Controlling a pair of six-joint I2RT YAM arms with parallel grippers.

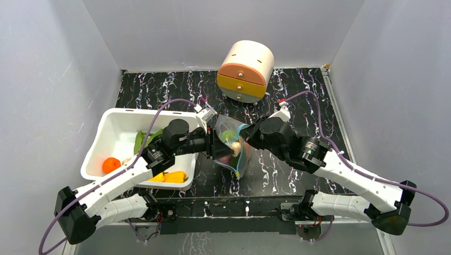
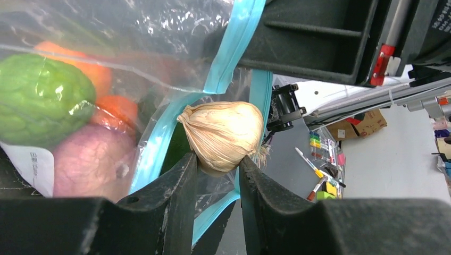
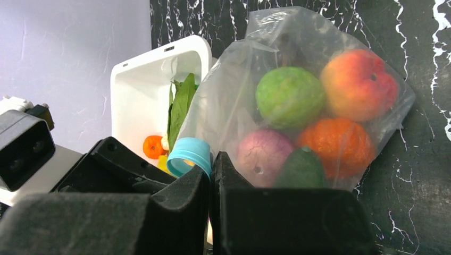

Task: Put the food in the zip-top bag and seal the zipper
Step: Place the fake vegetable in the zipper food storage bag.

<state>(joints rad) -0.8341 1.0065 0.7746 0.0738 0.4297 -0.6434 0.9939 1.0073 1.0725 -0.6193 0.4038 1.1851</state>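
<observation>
The clear zip-top bag (image 1: 234,151) hangs between my two grippers over the dark marbled table. In the right wrist view the bag (image 3: 250,69) holds a green fruit (image 3: 290,95), a red-pink fruit (image 3: 359,85), an orange fruit (image 3: 332,146), a purple piece (image 3: 263,154) and a dark green piece (image 3: 300,167). My right gripper (image 3: 210,170) is shut on the bag's blue-green zipper strip (image 3: 189,154). My left gripper (image 2: 218,170) is shut on a pale garlic bulb (image 2: 223,135) at the bag's open mouth, between the zipper strips (image 2: 234,48).
A white tub (image 1: 114,119) stands left of the bag and holds an orange (image 1: 111,165), yellow peppers (image 1: 170,177) and a long green leaf (image 1: 141,139). A round drawer unit (image 1: 245,70) stands at the back. Grey walls close in both sides.
</observation>
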